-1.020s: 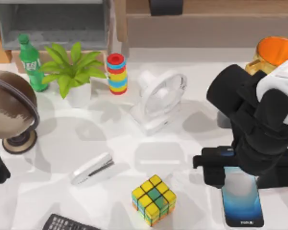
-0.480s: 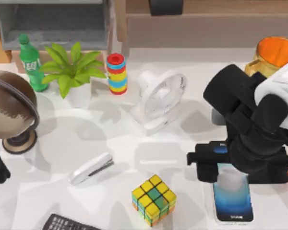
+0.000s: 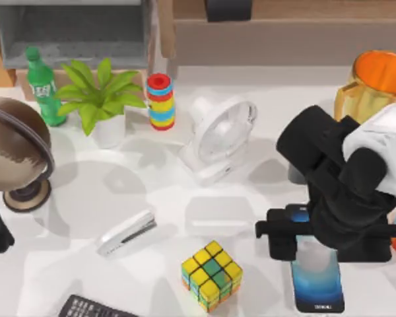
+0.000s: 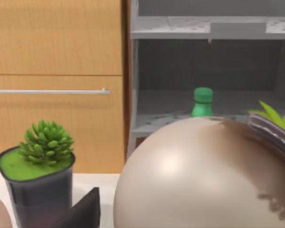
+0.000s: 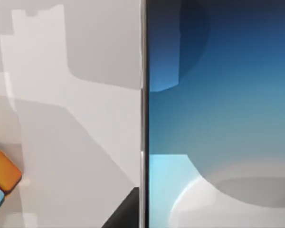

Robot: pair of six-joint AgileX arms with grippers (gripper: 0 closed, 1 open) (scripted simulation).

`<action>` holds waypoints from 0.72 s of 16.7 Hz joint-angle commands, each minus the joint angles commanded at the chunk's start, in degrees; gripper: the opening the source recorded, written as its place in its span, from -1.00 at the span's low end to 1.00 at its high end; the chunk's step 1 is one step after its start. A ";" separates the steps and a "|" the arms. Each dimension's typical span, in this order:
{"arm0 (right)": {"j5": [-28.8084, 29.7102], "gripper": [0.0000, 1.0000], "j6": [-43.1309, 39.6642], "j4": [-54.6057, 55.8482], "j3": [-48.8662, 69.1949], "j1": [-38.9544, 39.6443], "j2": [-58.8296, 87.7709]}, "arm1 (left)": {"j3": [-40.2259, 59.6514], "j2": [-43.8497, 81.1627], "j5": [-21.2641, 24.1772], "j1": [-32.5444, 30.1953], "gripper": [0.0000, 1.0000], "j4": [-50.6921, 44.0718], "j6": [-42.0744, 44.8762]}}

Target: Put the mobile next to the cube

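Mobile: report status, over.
Right claw over the mobile, grip unconfirmed. Mobile right of the cube, gap between them bare. Left arm parked at the left edge.

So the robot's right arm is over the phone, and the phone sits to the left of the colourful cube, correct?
Not quite. The right arm's gripper is indeed over the phone, but the top view shows the phone to the right of the cube, not to its left, with bare table between them.

Bright, even light; soft grey shadows on the table (image 3: 152, 198).
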 joint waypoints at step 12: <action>-0.04 -0.55 0.08 1.18 -2.97 -0.04 2.69 | 0.00 0.00 0.00 0.00 1.00 0.00 0.00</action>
